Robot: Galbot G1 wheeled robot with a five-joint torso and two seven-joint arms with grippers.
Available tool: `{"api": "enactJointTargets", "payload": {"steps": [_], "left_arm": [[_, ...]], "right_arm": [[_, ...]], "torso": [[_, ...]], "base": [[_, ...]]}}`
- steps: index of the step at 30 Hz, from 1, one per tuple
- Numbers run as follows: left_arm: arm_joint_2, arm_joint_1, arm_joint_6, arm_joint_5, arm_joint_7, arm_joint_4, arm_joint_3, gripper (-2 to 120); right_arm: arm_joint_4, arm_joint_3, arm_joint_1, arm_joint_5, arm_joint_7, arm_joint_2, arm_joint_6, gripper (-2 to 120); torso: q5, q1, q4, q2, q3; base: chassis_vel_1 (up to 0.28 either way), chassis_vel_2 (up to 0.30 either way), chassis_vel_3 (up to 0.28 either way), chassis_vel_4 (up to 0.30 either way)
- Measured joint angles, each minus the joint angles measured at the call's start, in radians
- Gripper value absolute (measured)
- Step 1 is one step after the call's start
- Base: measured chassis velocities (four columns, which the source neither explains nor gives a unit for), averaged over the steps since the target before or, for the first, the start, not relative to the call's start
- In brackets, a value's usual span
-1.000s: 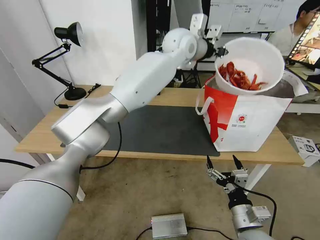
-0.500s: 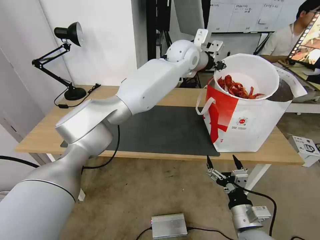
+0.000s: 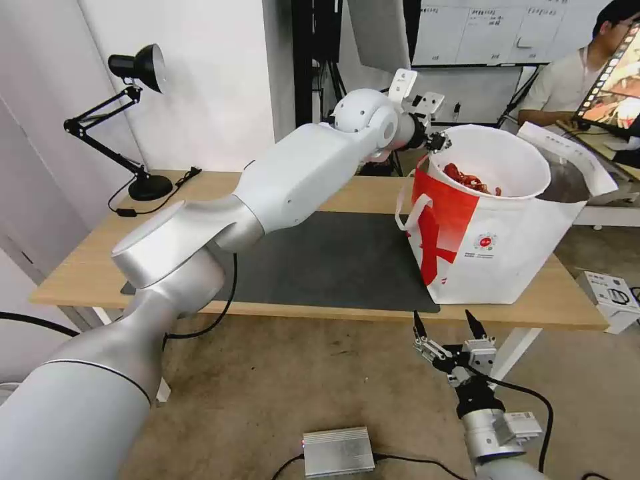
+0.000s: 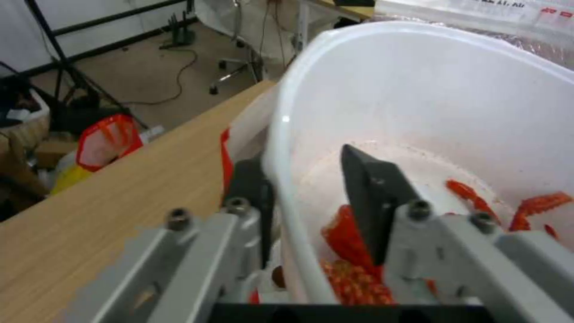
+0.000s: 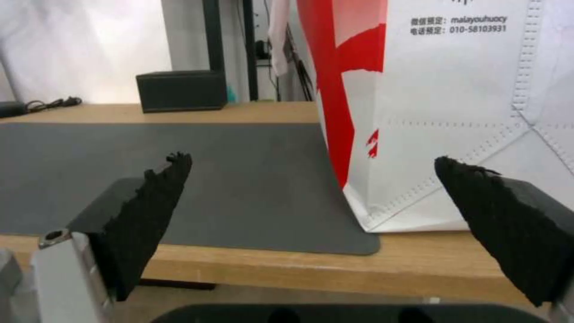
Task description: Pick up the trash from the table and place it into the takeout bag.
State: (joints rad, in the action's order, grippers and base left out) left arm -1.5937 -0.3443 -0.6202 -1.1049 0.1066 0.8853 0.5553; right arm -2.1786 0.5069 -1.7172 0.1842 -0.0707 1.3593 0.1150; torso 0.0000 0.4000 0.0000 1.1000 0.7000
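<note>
The takeout bag [image 3: 497, 240], white with a red panel, stands open on the right end of the table [image 3: 80, 267]. A white bowl [image 3: 497, 157] of red shells [image 3: 467, 179] sits tilted in the bag's mouth, its lower part sunk below the bag's edge. My left gripper [image 3: 437, 141] is opening around the bowl's near rim. In the left wrist view the bowl [image 4: 430, 89] has its rim between the fingers of my opening left gripper [image 4: 299, 179], one finger inside and one outside, with the shells [image 4: 353, 251] just below. My right gripper [image 3: 447, 327] hangs open in front of the table's front edge, facing the bag [image 5: 460, 112].
A dark grey mat [image 3: 320, 260] covers the table's middle. A black desk lamp [image 3: 137, 67] stands at the back left, and a black box [image 5: 179, 89] sits at the table's far edge. On the floor lie a silver box [image 3: 338, 450] and a white carton [image 3: 610, 297].
My left gripper has come down with the bowl, from tilted above the bag's mouth to partly inside it. The right arm has not moved.
</note>
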Motion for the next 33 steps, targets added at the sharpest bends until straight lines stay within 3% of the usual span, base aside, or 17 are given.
{"api": "enactJointTargets", "payload": {"steps": [5, 8, 12, 15, 19, 33], "left_arm": [[0.0, 0.002, 0.0, 0.001, 0.001, -0.001, 0.0, 54], [0.0, 0.003, 0.001, 0.003, 0.004, -0.001, -0.002, 70], [0.0, 0.004, 0.002, 0.004, 0.004, 0.001, -0.003, 80], [0.0, 0.005, 0.003, 0.006, 0.004, 0.004, -0.003, 95], [0.0, 0.004, 0.005, 0.006, 0.003, 0.006, -0.003, 99], [-0.001, 0.002, 0.014, 0.002, -0.005, 0.04, -0.013, 100]], "right_arm": [[0.0, 0.0, 0.0, 0.0, 0.0, 0.0, 0.0, 100], [0.0, 0.0, 0.0, 0.0, 0.0, 0.0, 0.0, 100], [0.0, 0.0, 0.0, 0.0, 0.0, 0.0, 0.0, 100], [0.0, 0.0, 0.0, 0.0, 0.0, 0.0, 0.0, 100], [0.0, 0.0, 0.0, 0.0, 0.0, 0.0, 0.0, 100], [0.0, 0.0, 0.0, 0.0, 0.0, 0.0, 0.0, 100]], "torso": [[0.0, 0.0, 0.0, 0.0, 0.0], [0.0, 0.0, 0.0, 0.0, 0.0], [0.0, 0.0, 0.0, 0.0, 0.0], [0.0, 0.0, 0.0, 0.0, 0.0], [0.0, 0.0, 0.0, 0.0, 0.0], [0.0, 0.0, 0.0, 0.0, 0.0]], "base": [[0.0, 0.0, 0.0, 0.0], [0.0, 0.0, 0.0, 0.0], [0.0, 0.0, 0.0, 0.0], [0.0, 0.0, 0.0, 0.0], [0.0, 0.0, 0.0, 0.0], [0.0, 0.0, 0.0, 0.0]]}}
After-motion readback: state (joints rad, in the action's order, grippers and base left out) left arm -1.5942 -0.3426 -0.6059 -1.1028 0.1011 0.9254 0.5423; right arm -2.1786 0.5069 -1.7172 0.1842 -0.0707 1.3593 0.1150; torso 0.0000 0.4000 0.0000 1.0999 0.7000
